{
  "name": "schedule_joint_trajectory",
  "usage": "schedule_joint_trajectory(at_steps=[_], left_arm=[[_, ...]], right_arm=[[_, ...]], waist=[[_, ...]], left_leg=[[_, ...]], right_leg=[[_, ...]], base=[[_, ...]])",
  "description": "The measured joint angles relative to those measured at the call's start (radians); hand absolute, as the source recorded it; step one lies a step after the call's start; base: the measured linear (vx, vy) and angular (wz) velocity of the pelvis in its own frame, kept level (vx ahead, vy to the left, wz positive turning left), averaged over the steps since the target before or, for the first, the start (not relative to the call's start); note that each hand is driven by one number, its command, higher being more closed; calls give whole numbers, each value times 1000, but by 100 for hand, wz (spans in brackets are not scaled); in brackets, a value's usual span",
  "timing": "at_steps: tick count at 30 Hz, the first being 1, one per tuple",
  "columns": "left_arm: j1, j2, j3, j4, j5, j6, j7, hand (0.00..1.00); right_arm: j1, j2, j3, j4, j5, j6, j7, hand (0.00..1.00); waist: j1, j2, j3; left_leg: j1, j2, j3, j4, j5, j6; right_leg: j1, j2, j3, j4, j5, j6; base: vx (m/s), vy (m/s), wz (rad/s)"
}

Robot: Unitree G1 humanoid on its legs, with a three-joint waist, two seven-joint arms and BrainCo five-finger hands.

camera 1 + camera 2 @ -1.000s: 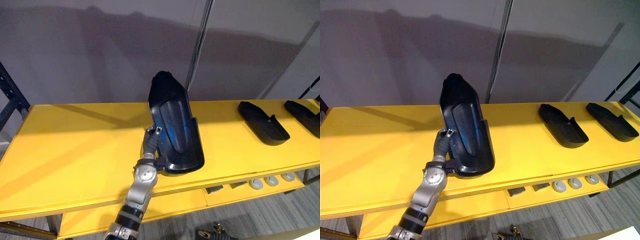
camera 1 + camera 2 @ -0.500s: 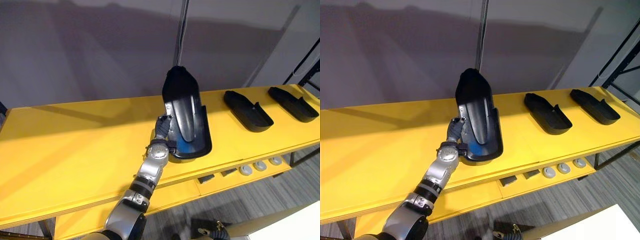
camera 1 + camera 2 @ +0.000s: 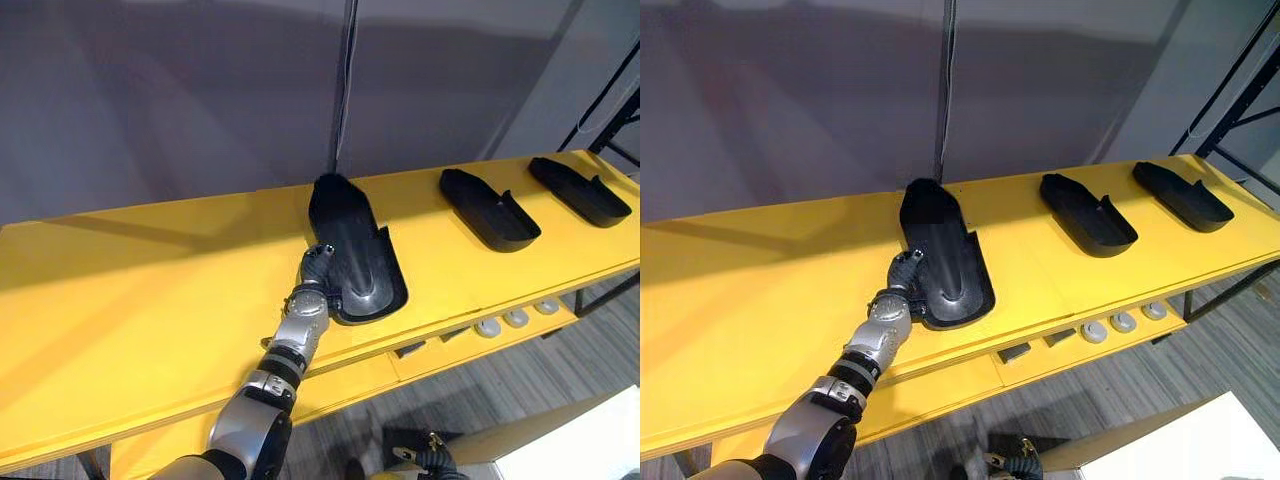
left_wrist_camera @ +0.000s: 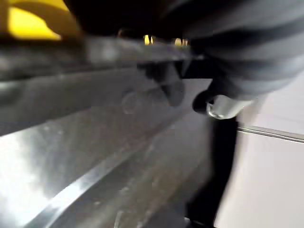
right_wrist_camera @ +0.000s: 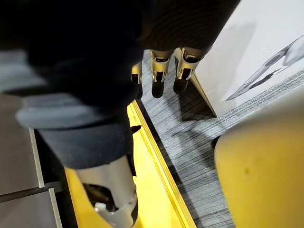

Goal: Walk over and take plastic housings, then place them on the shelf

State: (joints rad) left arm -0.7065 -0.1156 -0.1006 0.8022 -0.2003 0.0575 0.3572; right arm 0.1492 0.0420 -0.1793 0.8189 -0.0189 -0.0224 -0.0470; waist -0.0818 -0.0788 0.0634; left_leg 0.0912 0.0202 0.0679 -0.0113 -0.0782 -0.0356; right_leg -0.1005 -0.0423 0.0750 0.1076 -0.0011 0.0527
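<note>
A long black plastic housing (image 3: 352, 252) leans low, hollow side up, over the yellow shelf (image 3: 150, 300), near its front edge. My left hand (image 3: 317, 270) reaches in from the lower left and grips the housing's left rim, fingers curled over the edge. The left wrist view shows the housing's dark inner surface (image 4: 95, 142) very close, with a fingertip (image 4: 219, 105) against it. Two more black housings (image 3: 488, 208) (image 3: 578, 190) rest further right on the same shelf. My right hand (image 5: 164, 71) hangs beside the shelf's edge over the grey floor, fingers straight and holding nothing.
A lower yellow shelf level carries small grey round parts (image 3: 515, 318) and dark blocks (image 3: 410, 350). A grey wall with a thin vertical pole (image 3: 346, 90) stands behind. A dark rack upright (image 3: 612, 100) rises at the far right. A pale board (image 3: 590, 440) lies on the floor.
The housing has tipped from standing steeply on its end to leaning low over the shelf, my left hand still on its rim. The camera has shifted as well.
</note>
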Motion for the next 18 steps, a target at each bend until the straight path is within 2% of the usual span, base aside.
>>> schedule_joint_trajectory(at_steps=[10, 18], left_arm=[[-32, 6, 8, 43, -14, -21, -20, 0], [-39, 7, 7, 43, -75, -34, -37, 0]], right_arm=[[-36, -8, 0, 30, 0, 0, 9, 0], [-43, -16, 0, 41, -1, 2, 10, 0]], waist=[[-11, 19, 16], [-15, 24, 30]], left_leg=[[1, -1, -3, -3, 2, 0], [13, -3, -11, -5, 2, 0]], right_leg=[[33, -1, -3, -66, 35, 2], [65, -5, -8, -103, 50, 3]], base=[[0, 0, 0], [6, 9, 3]])
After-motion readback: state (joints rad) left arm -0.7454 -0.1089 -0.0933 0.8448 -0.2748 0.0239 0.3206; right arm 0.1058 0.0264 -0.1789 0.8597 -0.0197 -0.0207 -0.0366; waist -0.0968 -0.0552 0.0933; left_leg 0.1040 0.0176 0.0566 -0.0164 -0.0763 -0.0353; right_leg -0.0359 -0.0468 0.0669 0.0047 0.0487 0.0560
